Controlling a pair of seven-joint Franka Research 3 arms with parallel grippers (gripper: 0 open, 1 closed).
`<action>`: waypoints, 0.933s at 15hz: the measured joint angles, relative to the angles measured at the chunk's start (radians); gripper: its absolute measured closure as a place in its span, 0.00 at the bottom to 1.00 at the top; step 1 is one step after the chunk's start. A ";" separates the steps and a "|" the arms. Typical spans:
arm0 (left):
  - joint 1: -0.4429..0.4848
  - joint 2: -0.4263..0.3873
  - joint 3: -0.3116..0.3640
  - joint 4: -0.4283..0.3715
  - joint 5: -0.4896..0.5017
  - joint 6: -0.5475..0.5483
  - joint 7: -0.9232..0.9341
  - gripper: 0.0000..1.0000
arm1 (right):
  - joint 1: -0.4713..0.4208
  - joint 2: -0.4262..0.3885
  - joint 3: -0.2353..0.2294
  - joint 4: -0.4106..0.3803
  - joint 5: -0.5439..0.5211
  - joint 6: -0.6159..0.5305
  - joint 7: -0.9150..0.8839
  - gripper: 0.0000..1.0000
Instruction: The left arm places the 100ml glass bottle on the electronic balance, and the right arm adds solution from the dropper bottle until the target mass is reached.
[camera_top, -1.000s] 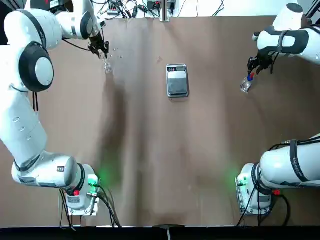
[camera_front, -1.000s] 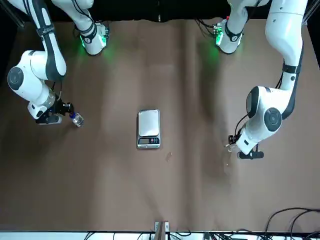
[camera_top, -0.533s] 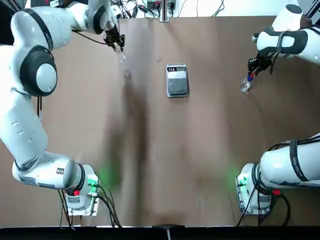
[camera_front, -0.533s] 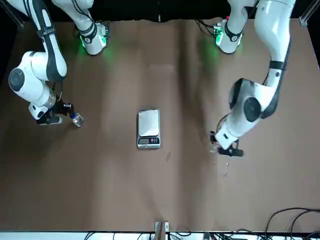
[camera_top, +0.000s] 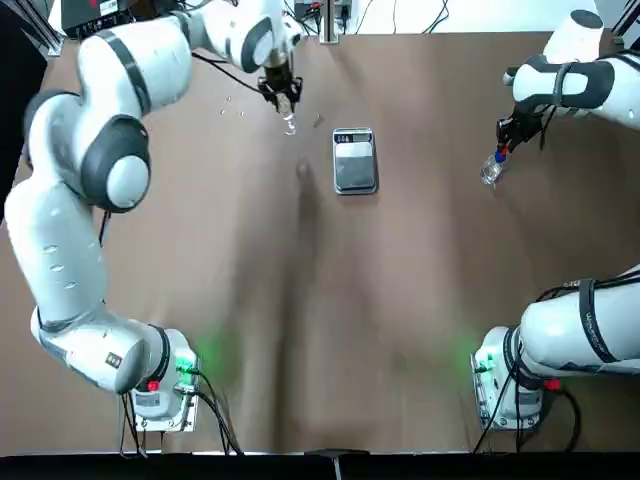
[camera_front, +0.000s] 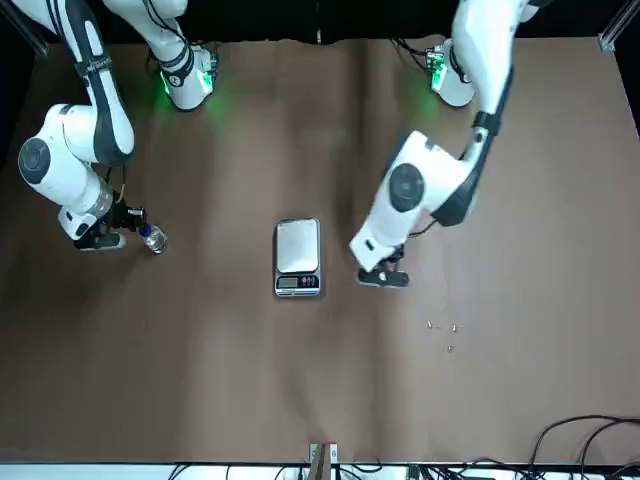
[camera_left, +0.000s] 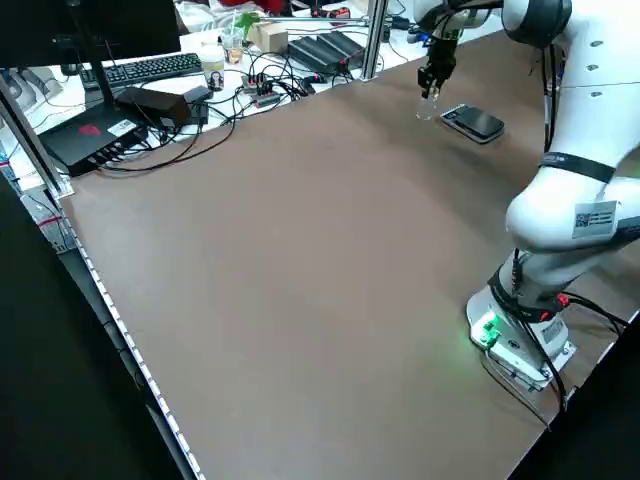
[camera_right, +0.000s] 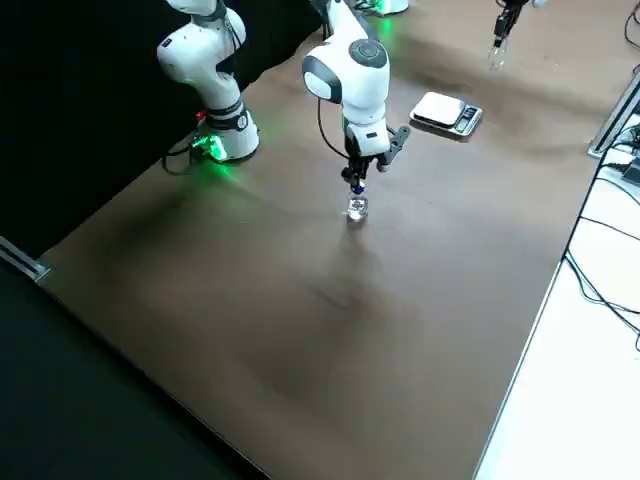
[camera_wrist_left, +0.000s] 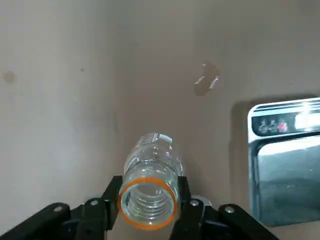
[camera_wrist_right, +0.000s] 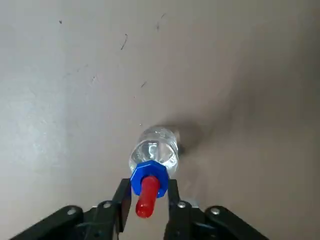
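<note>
Here, the left pincer (camera_wrist_left: 148, 200) grips the glass bottle (camera_wrist_left: 150, 182); the right pincer (camera_wrist_right: 148, 197) clasps the dropper bottle (camera_wrist_right: 154, 155).

clear glossy glass bottle (camera_wrist_left: 150, 172), shiny metal balance pan (camera_wrist_left: 290, 175), smooth brown tabletop (camera_top: 420, 300)

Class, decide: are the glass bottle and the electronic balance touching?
Apart: the left wrist view shows bare table between the glass bottle and the electronic balance.

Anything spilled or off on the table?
Yes: small clear drops sit on the brown table, off the balance. The left wrist view shows one wet blotch beside it. Looks like spilled liquid; source unclear. Balance itself sits flat.
</note>
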 joint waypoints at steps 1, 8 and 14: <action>-0.049 0.023 0.031 0.027 0.000 0.000 -0.033 0.52 | 0.000 0.001 0.000 0.000 0.000 0.002 0.000 0.64; -0.283 0.144 0.154 0.185 -0.001 0.000 -0.226 0.52 | 0.000 0.003 0.000 0.000 0.000 0.009 -0.001 0.74; -0.349 0.174 0.152 0.240 -0.021 -0.004 -0.272 0.52 | 0.000 0.003 0.000 0.000 -0.001 0.012 -0.001 0.76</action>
